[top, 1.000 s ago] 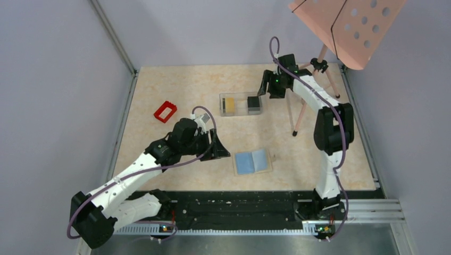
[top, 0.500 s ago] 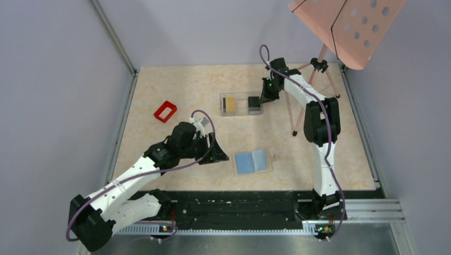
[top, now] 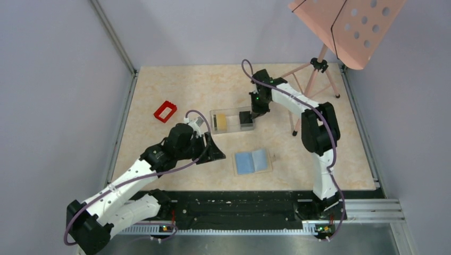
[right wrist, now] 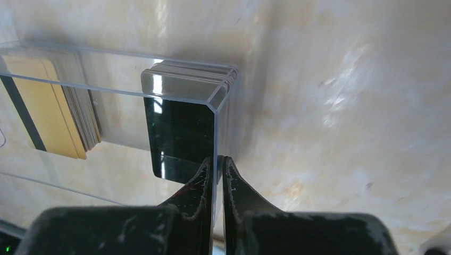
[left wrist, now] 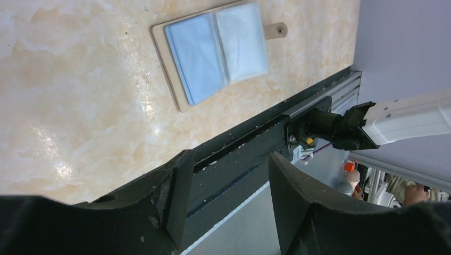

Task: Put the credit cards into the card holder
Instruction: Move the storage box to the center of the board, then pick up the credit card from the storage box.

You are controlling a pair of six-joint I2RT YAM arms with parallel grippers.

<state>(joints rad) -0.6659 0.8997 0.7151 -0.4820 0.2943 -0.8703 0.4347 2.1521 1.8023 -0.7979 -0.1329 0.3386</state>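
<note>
The credit cards stand on edge in a clear plastic box (top: pixel 232 120): a yellow-gold stack (top: pixel 220 121) (right wrist: pixel 48 111) at its left end and a black stack (top: pixel 245 119) (right wrist: pixel 181 133) at its right end. My right gripper (top: pixel 254 114) (right wrist: pixel 217 162) is shut on the box's right end wall (right wrist: pixel 218 106), one finger inside by the black cards and one outside. The card holder (top: pixel 253 161) (left wrist: pixel 215 50) lies open and flat, blue lining up, snap tab to the right. My left gripper (top: pixel 215 151) (left wrist: pixel 228 164) hovers open and holds nothing, just left of the holder.
A small red frame (top: pixel 165 111) lies at the left of the table. A tripod (top: pixel 311 79) carrying a pink perforated board (top: pixel 351 26) stands at the back right, close behind my right arm. The black rail (top: pixel 239 204) runs along the near edge.
My right gripper closed on the end wall of the clear box and dragged it left and nearer, toward the card holder. My left arm shifted slightly left.
</note>
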